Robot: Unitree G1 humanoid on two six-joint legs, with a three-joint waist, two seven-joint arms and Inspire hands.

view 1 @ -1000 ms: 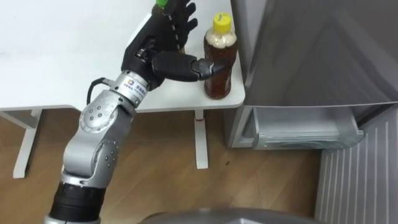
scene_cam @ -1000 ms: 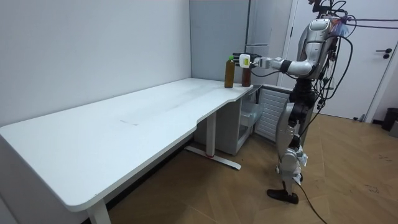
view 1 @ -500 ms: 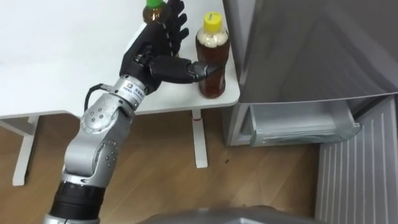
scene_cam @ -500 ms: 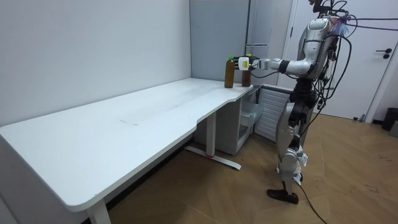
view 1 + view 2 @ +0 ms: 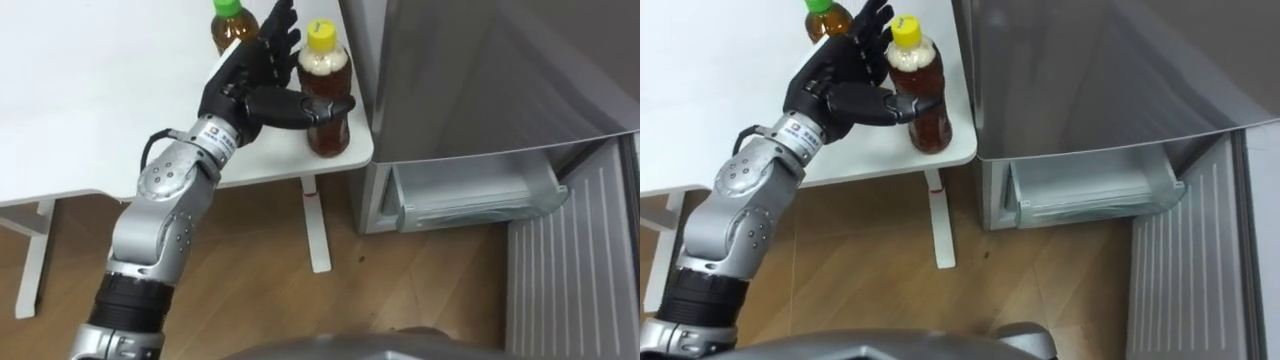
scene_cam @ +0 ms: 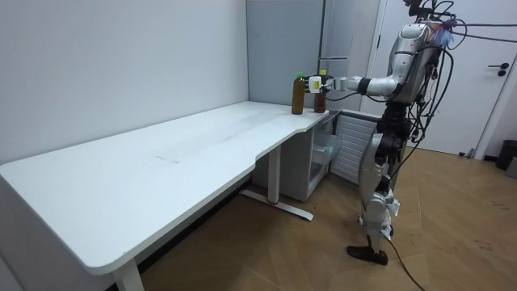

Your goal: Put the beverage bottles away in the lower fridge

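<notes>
Robot hand: the left robot hand reached over the counter to the yellow-capped bottle. It was open, with the thumb laid across the bottle's front and the fingers up behind it, not fully curled.
Change: a second before, the thumb tip only met the bottle's near side; now it crossed the front. The whole view had also slid, which was the camera's own move. The bottle stood in the same spot on the counter corner.
Meaning for task: the grasp was not yet taken, and the lift had not begun.
Yellow-capped bottle: upright between thumb and fingers, base on the counter.
Green-capped bottle: upright just beyond the fingers, apart from them, untouched.
Fridge: just to the right of the robot hand. Its lower compartment stood open below hand level, its door swung out.
Stance: in the room view the robot stood upright before the fridge, left arm outstretched.
</notes>
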